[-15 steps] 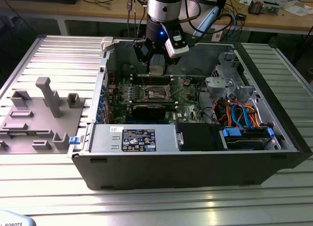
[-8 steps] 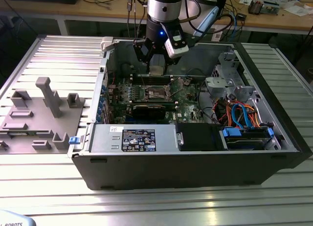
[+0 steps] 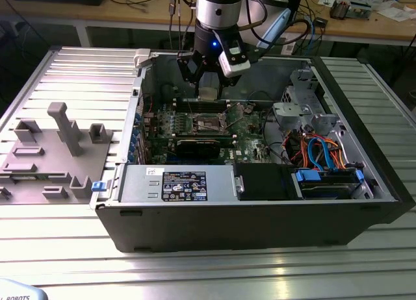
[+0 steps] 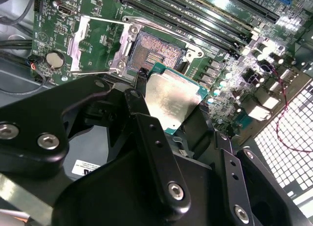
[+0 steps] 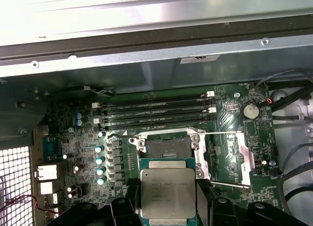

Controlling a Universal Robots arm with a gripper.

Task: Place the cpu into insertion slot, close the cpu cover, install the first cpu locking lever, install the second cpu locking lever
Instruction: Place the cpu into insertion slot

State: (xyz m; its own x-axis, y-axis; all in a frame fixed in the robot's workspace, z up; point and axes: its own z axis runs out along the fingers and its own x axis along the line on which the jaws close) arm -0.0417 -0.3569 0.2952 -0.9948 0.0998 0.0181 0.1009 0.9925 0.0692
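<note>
My gripper is shut on the cpu, a flat square chip with a silvery top and a green edge. It hangs inside the open computer case, a little above the motherboard. In both wrist views the cpu sits between black fingers, just short of the insertion slot. The slot's dark pin field is bare. The cpu cover is swung open and lies beside the slot. Thin wire levers run along the cover's edges.
Long memory slots lie just past the slot. A black expansion card and the power supply are on the near side. Drive cage and blue cables are at the exterior view's right. A grey fixture stands outside the case.
</note>
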